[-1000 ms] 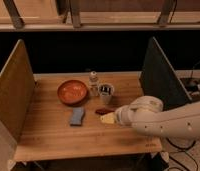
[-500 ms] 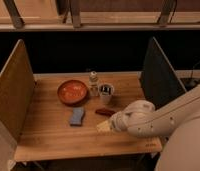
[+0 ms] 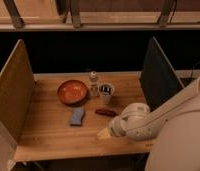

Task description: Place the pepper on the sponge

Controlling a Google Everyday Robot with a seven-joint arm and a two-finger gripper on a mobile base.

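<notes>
The dark red pepper (image 3: 106, 112) lies on the wooden table (image 3: 48, 135), just in front of a cup. The blue-grey sponge (image 3: 77, 116) lies flat to the left of the pepper, a short gap between them. My gripper (image 3: 104, 133) shows as a pale tip at the end of the white arm, low over the table. It sits in front of the pepper and to the right of the sponge, touching neither.
An orange-red bowl (image 3: 72, 91) stands behind the sponge. A small pale shaker (image 3: 93, 82) and a white cup (image 3: 106, 92) stand behind the pepper. Upright panels close the table's left side (image 3: 13, 92) and right side (image 3: 155, 75).
The arm has swung toward the camera. The gripper tip has moved from beside the pepper toward the table's front edge. Pepper and sponge have stayed put.
</notes>
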